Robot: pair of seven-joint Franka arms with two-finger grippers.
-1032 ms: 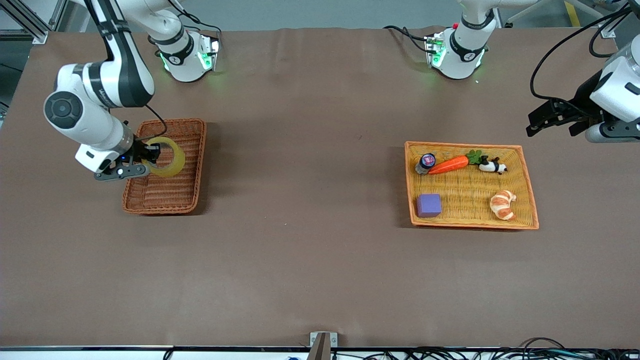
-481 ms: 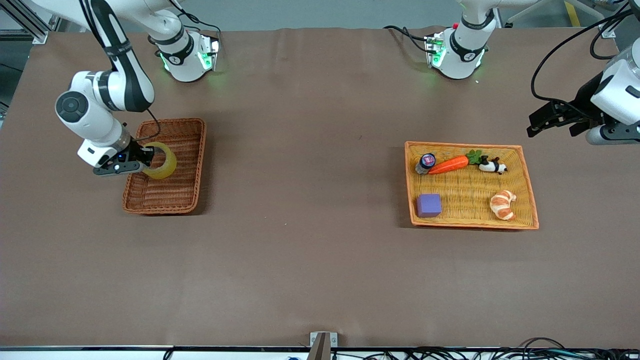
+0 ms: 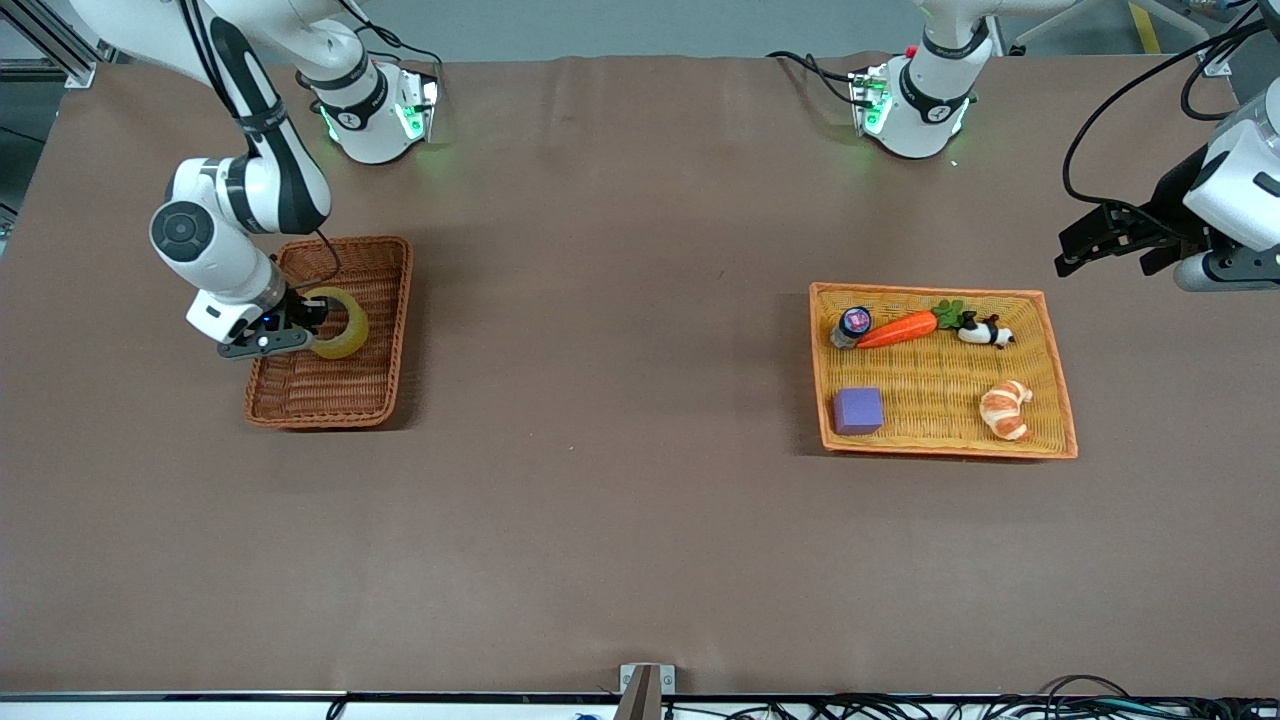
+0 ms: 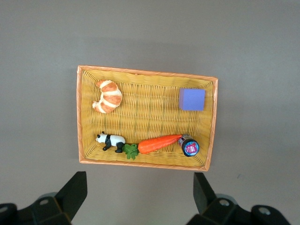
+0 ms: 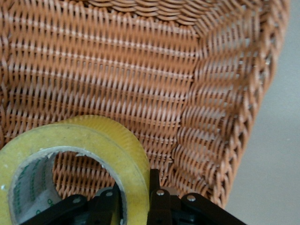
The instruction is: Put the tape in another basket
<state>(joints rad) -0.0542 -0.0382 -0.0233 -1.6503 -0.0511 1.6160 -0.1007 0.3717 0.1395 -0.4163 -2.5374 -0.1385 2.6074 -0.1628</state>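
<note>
Now lower than a second ago — right gripper (image 3: 300, 325) clamped on the tape (image 3: 342, 322), one finger through the central hole and one outside the wall, as the right wrist view confirms: yellowish ring (image 5: 75, 154) pinched between black fingers (image 5: 154, 199), woven floor just beneath. Carried upright and larger-looking in the frame from a second back, well over the basket (image 3: 385, 330); half a second ago, smaller and closer to the weave; at present, tilted and down inside the reddish-brown walls, toward the end of the basket closer to the right arm's base. Whether touching the floor or hanging just above it — not possible to tell. Wrist and elbow drawn in toward the basket over the same interval.

Reading for the task: transport done, placement under way, release not yet made. Next call, by judgement: part the fingers and lift clear without dragging the ring up by its inner wall. Risk of the roll tipping or rolling along the weave once freed, though the raised sides should contain it.

Farther out, toward the left arm's end of the table: yellow tray (image 3: 1050, 300) with orange rim, holding purple cube (image 3: 859, 410), carrot (image 3: 897, 329), small panda figure (image 3: 985, 331), croissant (image 3: 1006, 408) and a small capped bottle (image 3: 853, 324) — unchanged across all three frames.

Left gripper (image 3: 1110, 240) waiting off the tray's edge, raised, fingers (image 4: 75, 190) spread apart and empty.
</note>
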